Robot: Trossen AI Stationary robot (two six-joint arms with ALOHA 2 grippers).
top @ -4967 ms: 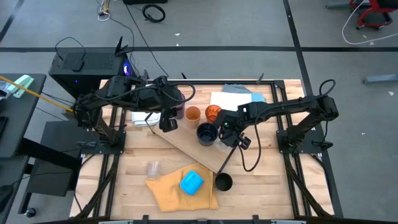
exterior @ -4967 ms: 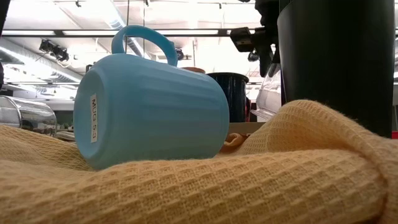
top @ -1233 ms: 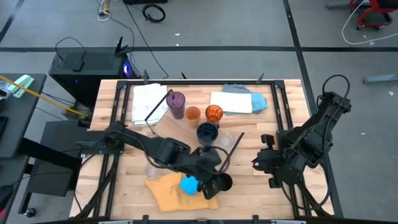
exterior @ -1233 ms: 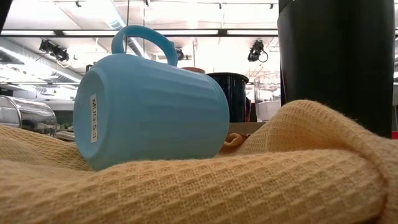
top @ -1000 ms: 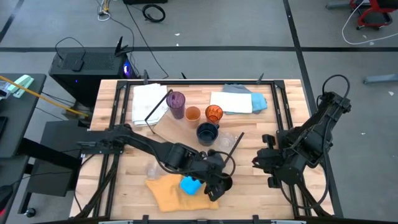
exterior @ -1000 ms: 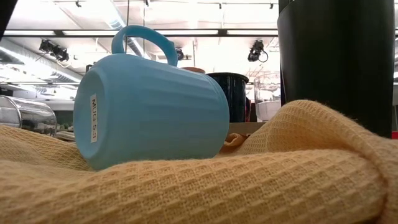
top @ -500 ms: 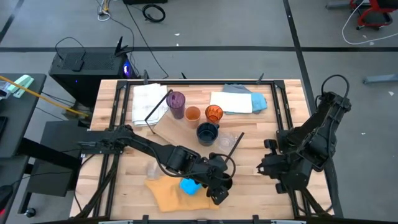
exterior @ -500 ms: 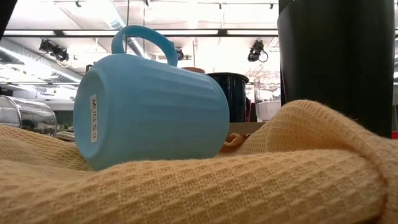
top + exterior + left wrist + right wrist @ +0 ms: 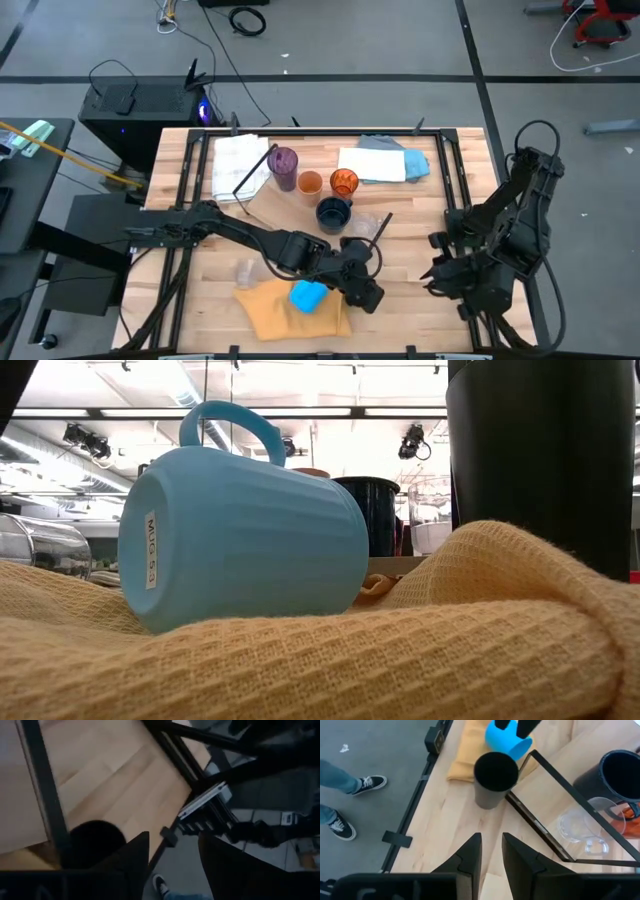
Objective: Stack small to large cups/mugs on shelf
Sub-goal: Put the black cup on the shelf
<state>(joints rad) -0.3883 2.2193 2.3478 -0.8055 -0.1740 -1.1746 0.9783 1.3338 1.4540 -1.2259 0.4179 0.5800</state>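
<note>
Bright, even light from above, with one dim and blurry view

Long ceiling lights (image 9: 300, 412) glowed white in the low view and washed out the room behind. The blue mug (image 9: 240, 540) looked sharp there, but the yellow cloth (image 9: 400, 660) close to the camera was soft. The bench (image 9: 420, 250) from above had only faint shadows. The left wrist view was dark and smeared.

I see a ribbed, matt plastic bright blue mug (image 9: 235, 535) on coarse waffle-weave yellow cloth (image 9: 400, 650) (quite rough), a smooth matt black cup (image 9: 495, 779), and a pale wood bench (image 9: 410, 270).
</note>
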